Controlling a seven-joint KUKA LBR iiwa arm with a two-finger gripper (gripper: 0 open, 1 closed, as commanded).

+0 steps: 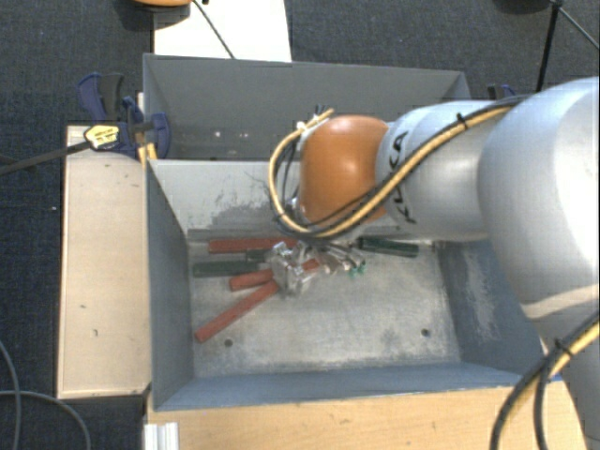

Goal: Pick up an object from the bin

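My gripper [292, 277] is down in the middle of the bin, its metal fingers among a small heap of sticks. A short red stick [253, 279] lies right at the fingertips. A long red stick [234, 313] runs from the gripper down to the left. A dark green stick [230, 267] lies just left of the fingers, with another red stick [242, 246] behind it. Whether a stick sits between the fingers is hidden by the gripper body.
A dark green stick [389, 247] lies to the right, partly under the arm. The arm with its orange cover and cables overhangs the bin's back and right. The bin's floor in front of the gripper is bare grey metal.
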